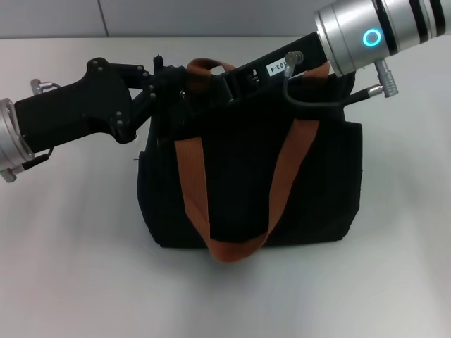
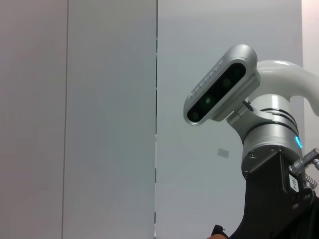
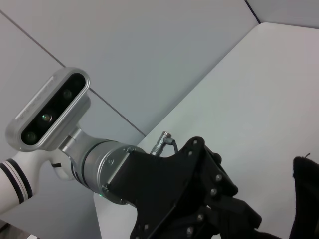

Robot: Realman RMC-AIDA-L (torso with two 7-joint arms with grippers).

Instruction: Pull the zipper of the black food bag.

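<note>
One black food bag (image 1: pixel 282 204) upright mid-worktop (image 1: pixel 63 267), with two orange-brown strap handles (image 1: pixel 194 190): one draped down the near face, one arching over the top edge. Small white label (image 1: pixel 275 67) on the right arm, only partly readable, ending "3-4". Left claw (image 1: pixel 165 77) reaching in at the bag's upper left corner, touching or nearly touching the top edge; fingertips lost against the black fabric, but claw closed; whether on the bag cannot be told. Right claw (image 1: pixel 211 81) stretched across the bag's top toward the same corner, its fingertips hidden too, grip impossible to judge. Zipper not distinguishable along the dark upper edge. In each wrist view, the opposite arm's wrist camera (image 2: pixel 217 87) visible.
</note>
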